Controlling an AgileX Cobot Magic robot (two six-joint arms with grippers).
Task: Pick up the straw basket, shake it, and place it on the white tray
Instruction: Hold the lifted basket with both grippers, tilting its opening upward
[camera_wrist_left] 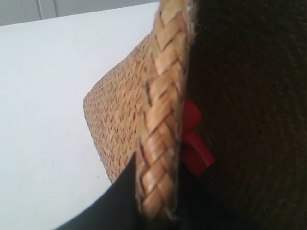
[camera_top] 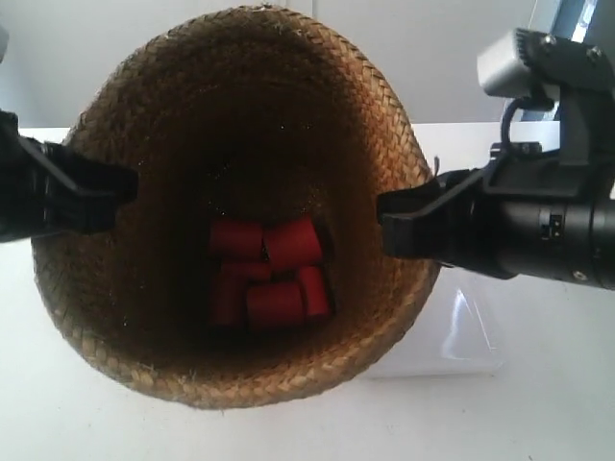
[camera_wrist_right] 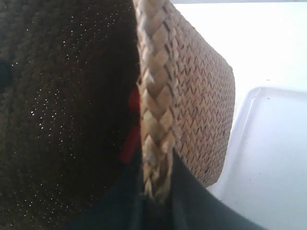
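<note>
The straw basket [camera_top: 144, 317] fills the exterior view, seen from above, held up off the table with several red cylinders [camera_top: 269, 274] on its dark bottom. The arm at that view's left has its gripper [camera_top: 120, 187] shut on the rim, the arm at the right its gripper [camera_top: 389, 221] on the opposite rim. In the left wrist view the gripper [camera_wrist_left: 156, 206] pinches the braided rim of the basket [camera_wrist_left: 160, 96]. In the right wrist view the gripper [camera_wrist_right: 156, 191] clamps the rim of the basket [camera_wrist_right: 153, 86] likewise. The white tray [camera_top: 471, 336] lies beside and partly under the basket; the tray [camera_wrist_right: 268, 158] lies below the basket wall.
A white table [camera_top: 538, 423] lies under everything; the table [camera_wrist_left: 43, 96] shows bare beside the basket. A pale wall [camera_top: 58, 58] stands at the back. The camera housing [camera_top: 524, 62] of the arm at the right sits above its gripper.
</note>
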